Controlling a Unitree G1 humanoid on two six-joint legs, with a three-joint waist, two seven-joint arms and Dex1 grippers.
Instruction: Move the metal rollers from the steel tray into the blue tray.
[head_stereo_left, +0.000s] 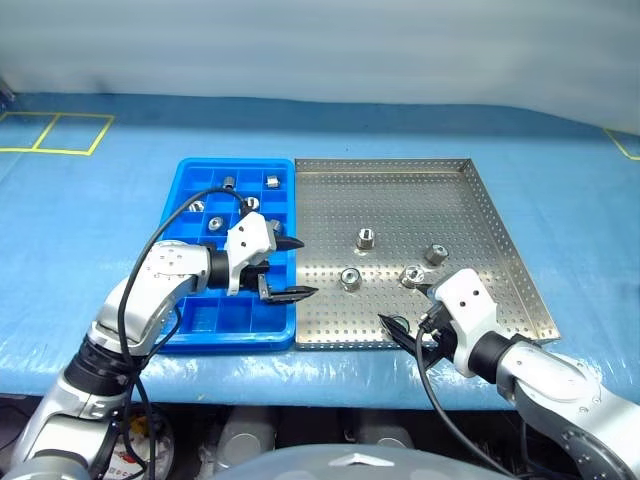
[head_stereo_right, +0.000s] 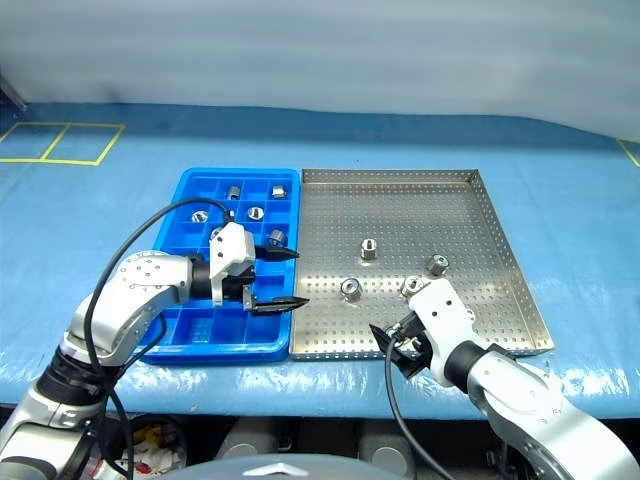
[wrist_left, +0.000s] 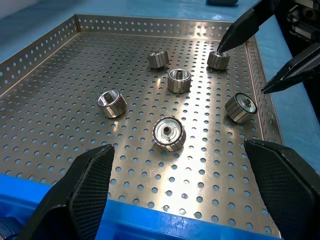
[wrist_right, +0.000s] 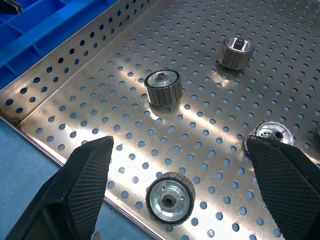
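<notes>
Several metal rollers (head_stereo_left: 366, 239) lie loose on the steel tray (head_stereo_left: 440, 185), and a handful more sit in the far compartments of the blue tray (head_stereo_left: 186, 205), so I judge the job about half done and a fresh pick-up in hand.

Going by size, the steel tray takes the right of my table view, the blue tray touches its left rim, and the rollers cluster in the tray's near half: one near the middle, one nearer me at (head_stereo_left: 350, 279), two by the right gripper at (head_stereo_left: 411, 275) and (head_stereo_left: 435, 254). My left wrist camera counts six on the perforated sheet; from the head view I make out only four, the rest likely hidden by the arm.

My left gripper (head_stereo_left: 283, 268) hangs over the near right corner of the blue tray, pointing across toward the steel tray, fingers spread wide and empty. My right gripper (head_stereo_right: 392, 345) sits low over the steel tray's near rim, aimed forward and left, fingers likewise apart with nothing between them.

Next, I reckon, the left gripper must straddle a roller ahead of it (wrist_right: 169, 196) and close squarely; these will roll if nudged.
</notes>
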